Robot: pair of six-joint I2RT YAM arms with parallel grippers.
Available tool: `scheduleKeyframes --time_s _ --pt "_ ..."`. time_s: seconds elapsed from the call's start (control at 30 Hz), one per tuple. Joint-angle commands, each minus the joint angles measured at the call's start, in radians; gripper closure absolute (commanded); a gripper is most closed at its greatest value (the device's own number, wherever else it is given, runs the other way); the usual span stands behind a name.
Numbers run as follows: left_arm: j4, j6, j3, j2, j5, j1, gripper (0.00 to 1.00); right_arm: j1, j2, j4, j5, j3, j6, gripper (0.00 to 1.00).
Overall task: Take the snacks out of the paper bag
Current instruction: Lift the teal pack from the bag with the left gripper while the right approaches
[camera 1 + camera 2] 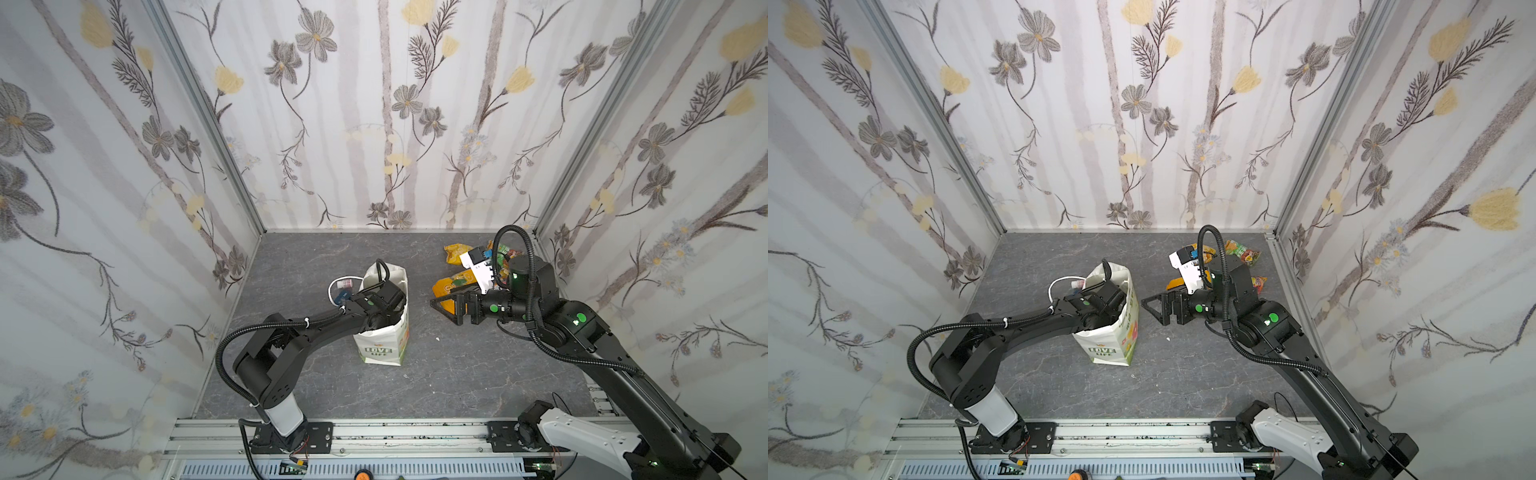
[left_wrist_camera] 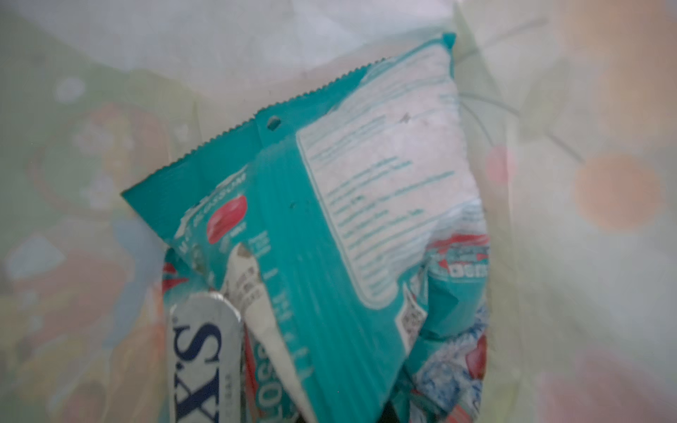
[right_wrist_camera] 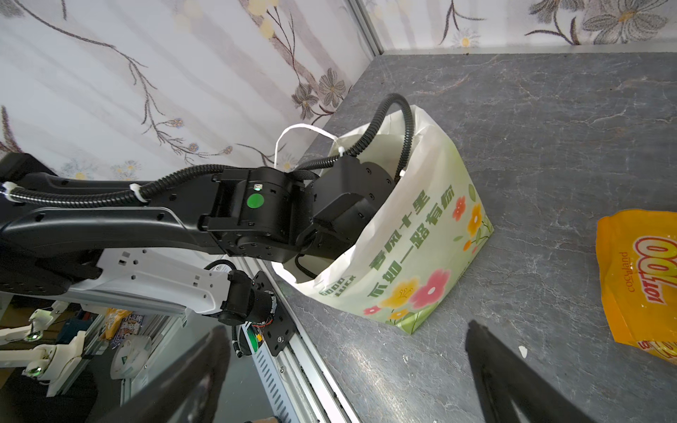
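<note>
The paper bag (image 1: 382, 345) is stood near the middle of the grey tabletop (image 1: 415, 395), its mouth open and its walls pushed out of shape by the left arm, which is reached down into it. The left gripper is hidden inside the bag in both top views; its jaws are closed, but whether a packet is pinched between them cannot be told. Several packets are seen at the bottom of the bag in the left wrist view, among them a teal packet (image 2: 293, 219) lying uppermost and a silvery packet lettered in blue (image 2: 199, 348) partly under it. Four packets are laid out towards the far right corner: a yellow packet (image 1: 454, 252), a green packet (image 1: 1237, 248), a red-orange packet (image 1: 1259, 284) and the larger orange-yellow packet (image 1: 446, 286). The right gripper (image 1: 442, 309) is held low between the bag and these packets, just beside the orange-yellow one and apart from the bag, with its fingers spread wide and nothing between them. One dark blue case (image 1: 343, 296) and one pink-and-white bottle (image 1: 344, 284) are lodged behind the bag, inside the loop of a white cord handle (image 1: 332, 286). Bare surface is left along the near edge, along the left edge and across the far left corner.
</note>
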Motion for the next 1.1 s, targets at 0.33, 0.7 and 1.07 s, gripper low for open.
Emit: scheduleKeyframes --time_s 0.33,0.7,1.07 --pt "-0.166 0.007 0.099 -0.115 -0.052 -0.002 1.0 0.065 0.085 0.199 0.061 -0.061 0.118 0.01" --pt "-0.281 0.033 0.214 -0.193 -0.118 0.0 1.0 0.082 0.114 0.219 0.109 -0.064 0.128 0.01" --pt "-0.371 0.051 0.34 -0.233 -0.166 0.0 1.0 0.081 0.103 0.211 0.121 -0.068 0.129 0.01"
